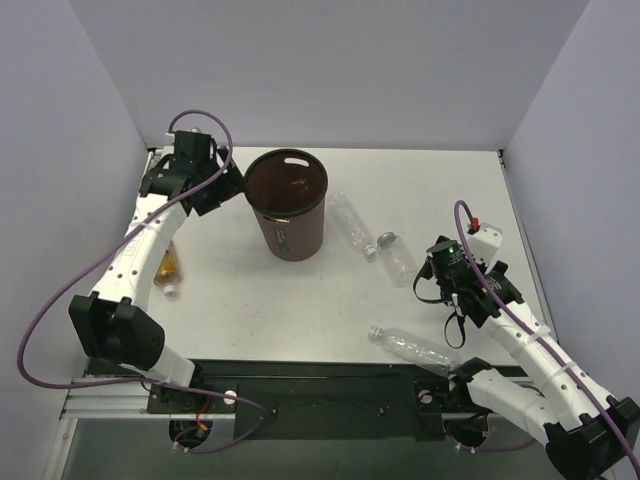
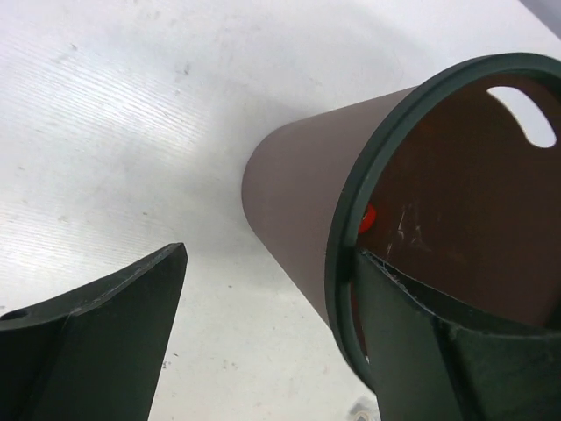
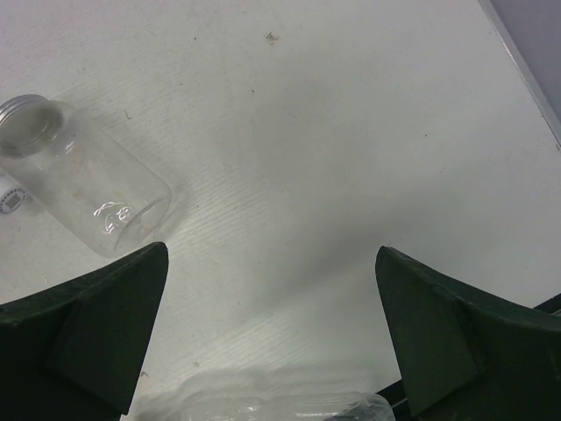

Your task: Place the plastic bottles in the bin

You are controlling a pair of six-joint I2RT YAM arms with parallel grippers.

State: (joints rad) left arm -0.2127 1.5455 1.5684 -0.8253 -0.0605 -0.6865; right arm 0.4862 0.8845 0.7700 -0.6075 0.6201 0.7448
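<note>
The dark brown bin [image 1: 287, 215] stands upright at the back middle of the table. My left gripper [image 1: 232, 188] is open at its left rim; in the left wrist view one finger [image 2: 438, 351] lies over the bin's [image 2: 298, 193] mouth and the other finger [image 2: 105, 342] outside it. A small red spot [image 2: 367, 217] shows inside. A long clear bottle [image 1: 352, 222] and a short one [image 1: 397, 256] lie right of the bin. Another bottle [image 1: 410, 347] lies near the front. My right gripper [image 1: 436, 300] hangs open and empty right of the short bottle. An amber bottle [image 1: 168, 268] lies under the left arm.
Grey walls close in the table at the back and both sides. A black rail [image 1: 320, 385] with the arm bases runs along the front edge. In the right wrist view the short bottle [image 3: 79, 189] lies upper left and the front bottle [image 3: 263, 405] at the bottom.
</note>
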